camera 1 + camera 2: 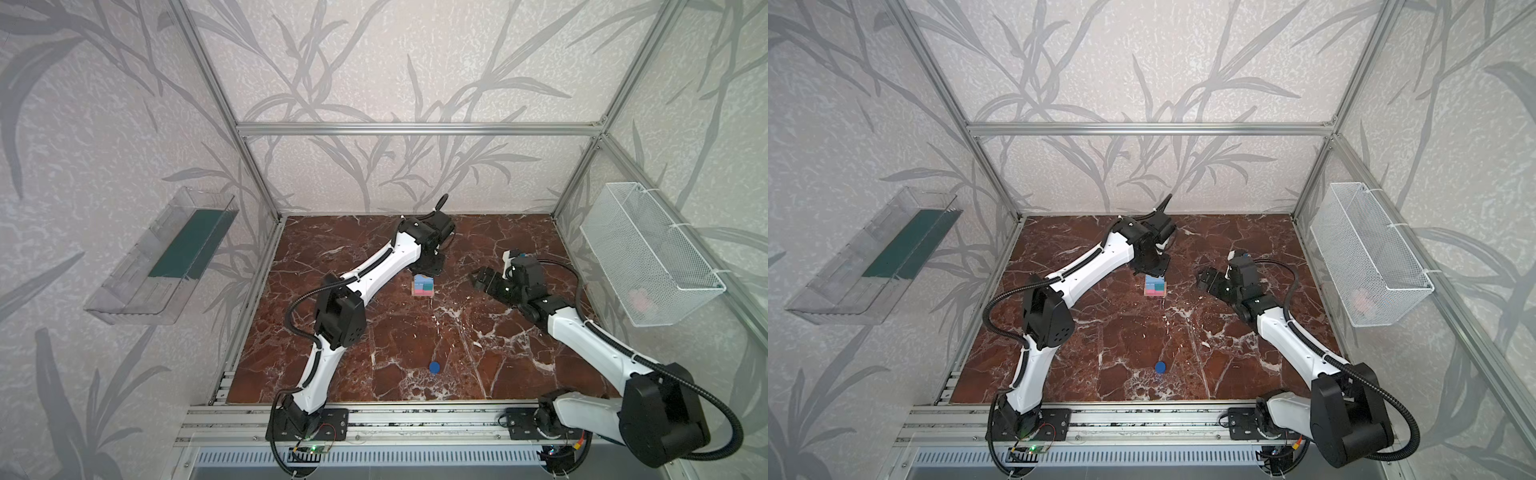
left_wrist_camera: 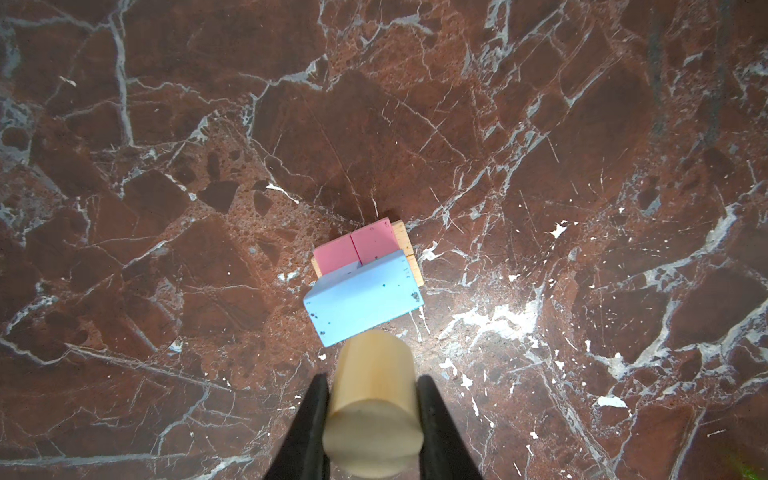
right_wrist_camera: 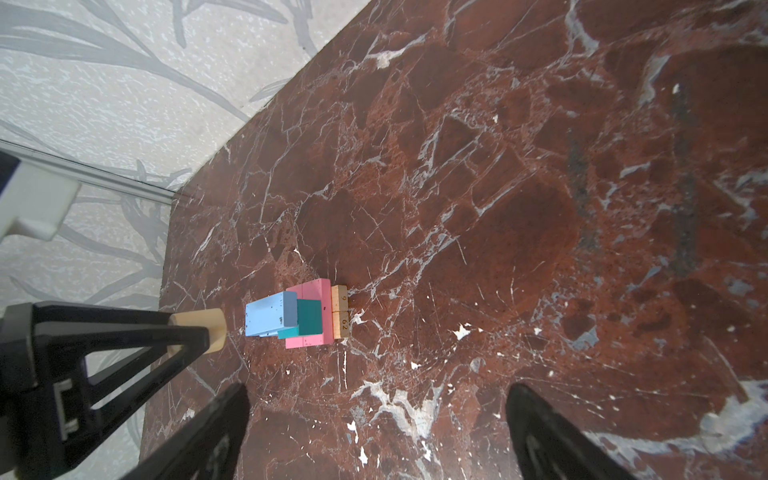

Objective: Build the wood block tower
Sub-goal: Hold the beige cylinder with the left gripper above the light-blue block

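Toward the back middle of the marbled table (image 1: 457,353), the tower (image 1: 423,286) stood between the two grippers: tan bars (image 3: 340,316) at the bottom, pink bars (image 2: 353,249) on them, a teal cube (image 3: 309,318) higher up, and a light blue block (image 2: 361,299) as its top piece. That block lay flat, its long axis level and running across the seam between the pink bars. The left gripper (image 2: 372,378) pointed down over the stack, its fingers clamped on the sides of a tan cylinder (image 2: 374,399). The cylinder's long axis ran upright, in line with the fingers, one flat end facing the wrist camera and the other facing down at the blue block. The right wrist view showed a clear gap between cylinder and block, so it hung above the tower without touching. The right gripper (image 3: 378,390) waited off to the tower's right with its jaws spread wide and nothing in them. The step in hand looked like setting the tan cylinder on top. The next move likely called for centring it over the blue block, lowering it straight so the flat end seated squarely, then releasing gently enough not to nudge the stack. A dark blue cylinder (image 1: 434,366) sat alone near the table's front, its round face up, apparently waiting to become the tip.
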`<state>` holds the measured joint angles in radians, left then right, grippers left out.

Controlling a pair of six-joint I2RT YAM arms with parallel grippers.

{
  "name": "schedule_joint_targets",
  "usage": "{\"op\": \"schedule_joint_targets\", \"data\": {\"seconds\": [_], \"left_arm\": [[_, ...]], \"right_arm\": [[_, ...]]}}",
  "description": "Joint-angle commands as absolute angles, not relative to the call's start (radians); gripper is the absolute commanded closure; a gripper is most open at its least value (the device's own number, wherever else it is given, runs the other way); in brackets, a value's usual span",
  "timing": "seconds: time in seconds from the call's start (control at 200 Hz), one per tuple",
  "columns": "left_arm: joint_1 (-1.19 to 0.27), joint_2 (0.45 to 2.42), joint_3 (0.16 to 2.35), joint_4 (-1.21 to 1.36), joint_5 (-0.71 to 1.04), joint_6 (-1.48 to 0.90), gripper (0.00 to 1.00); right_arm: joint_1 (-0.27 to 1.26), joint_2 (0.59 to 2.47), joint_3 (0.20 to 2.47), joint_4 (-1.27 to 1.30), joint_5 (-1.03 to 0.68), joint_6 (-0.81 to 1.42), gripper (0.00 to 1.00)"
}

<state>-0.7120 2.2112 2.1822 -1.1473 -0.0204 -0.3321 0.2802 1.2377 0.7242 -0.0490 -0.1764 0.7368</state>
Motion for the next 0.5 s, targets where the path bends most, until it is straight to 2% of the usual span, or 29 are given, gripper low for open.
{"op": "schedule_joint_targets", "data": {"seconds": [0.0, 0.495], "left_arm": [[-0.706, 2.243, 2.239, -1.199, -0.025, -0.312, 1.00], [-0.693, 2.293, 2.270, -1.229, -0.038, -0.319, 1.00]], "right_arm": [[0.275, 1.248, 0.717, -0.023, -0.187, 0.740, 0.04], [0.273, 1.268, 0.718, -0.011, -0.196, 0.744, 0.05]]}}
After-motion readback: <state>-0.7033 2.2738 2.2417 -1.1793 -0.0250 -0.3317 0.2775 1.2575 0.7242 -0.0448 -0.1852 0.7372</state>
